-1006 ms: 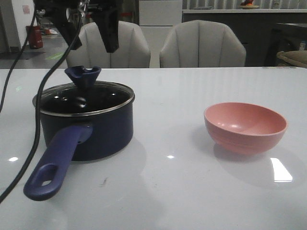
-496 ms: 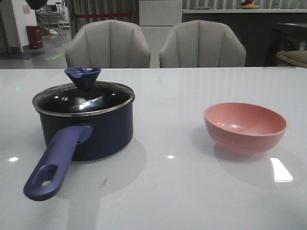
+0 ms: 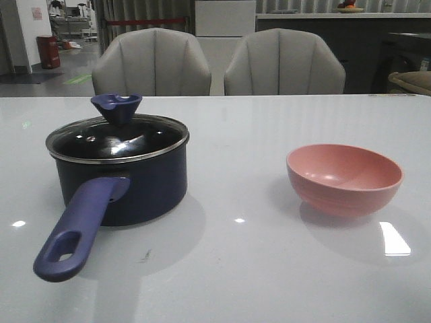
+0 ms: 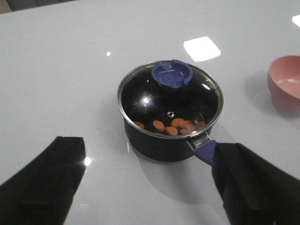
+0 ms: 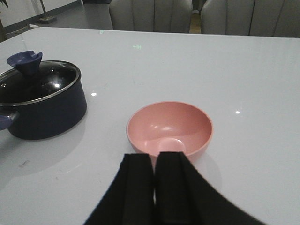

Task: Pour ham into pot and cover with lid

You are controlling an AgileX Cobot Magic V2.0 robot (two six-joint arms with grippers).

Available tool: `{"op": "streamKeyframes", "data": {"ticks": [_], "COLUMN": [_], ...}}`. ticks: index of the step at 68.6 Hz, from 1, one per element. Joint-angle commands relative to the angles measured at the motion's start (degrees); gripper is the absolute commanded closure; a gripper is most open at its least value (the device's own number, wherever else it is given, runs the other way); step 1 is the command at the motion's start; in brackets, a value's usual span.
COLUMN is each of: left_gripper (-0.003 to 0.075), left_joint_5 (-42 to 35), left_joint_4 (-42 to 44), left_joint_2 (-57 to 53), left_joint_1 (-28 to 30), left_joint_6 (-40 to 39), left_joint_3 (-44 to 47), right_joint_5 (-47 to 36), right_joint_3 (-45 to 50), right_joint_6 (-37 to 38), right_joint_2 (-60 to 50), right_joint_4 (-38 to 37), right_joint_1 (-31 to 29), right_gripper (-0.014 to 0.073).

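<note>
The dark navy pot [image 3: 121, 182] stands on the table's left with its blue-purple handle [image 3: 74, 232] towards the front. The glass lid [image 3: 118, 138] with its dark blue knob [image 3: 116, 108] sits on it. In the left wrist view several orange-pink ham pieces [image 4: 171, 126] lie inside the pot [image 4: 159, 145] under the lid [image 4: 169, 101]. My left gripper [image 4: 147, 180] is open and empty, high above the pot. My right gripper [image 5: 154, 161] is shut and empty, just short of the pink bowl [image 5: 169, 127]. Neither gripper shows in the front view.
The empty pink bowl [image 3: 344, 178] stands on the table's right. Two grey chairs [image 3: 151, 62] stand behind the far edge of the white table [image 3: 236, 269]. The bowl's rim also shows in the left wrist view [image 4: 284, 82].
The left arm and its cable, above the pot a second ago, have gone up out of the front view. The pot, lid and bowl have not moved.
</note>
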Motion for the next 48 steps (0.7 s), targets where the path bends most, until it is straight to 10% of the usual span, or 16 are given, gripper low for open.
{"op": "streamKeyframes", "data": {"ticks": [1,11,25,48], "left_gripper": [0.0118,0.0241,0.0619,0.0608], "left_joint_5": [-7.6,-14.4,-15.6,-15.2], "left_joint_4": [-1.2,-3.6,-3.8,-3.8], "left_joint_2": [-7.3,-17.4,-24.4,-24.8], "left_joint_1": [0.1,0.1,0.1,0.1], "left_joint_6": [-0.1,-0.1,-0.1,-0.1], "left_joint_3": [4.8,12.0,15.0,15.0], "right_joint_5": [-4.5,-4.5,-4.5,-4.5], "right_joint_3": [-1.5,-1.5,-1.5,-1.5], "right_joint_6": [-0.7,-0.7,-0.7,-0.7], "right_joint_2": [0.3,0.3,0.3,0.3], "right_joint_4": [0.4,0.4,0.4,0.4], "right_joint_1": [0.0,0.0,0.0,0.0], "right_gripper": [0.0424,0.0424,0.0424,0.0424]}}
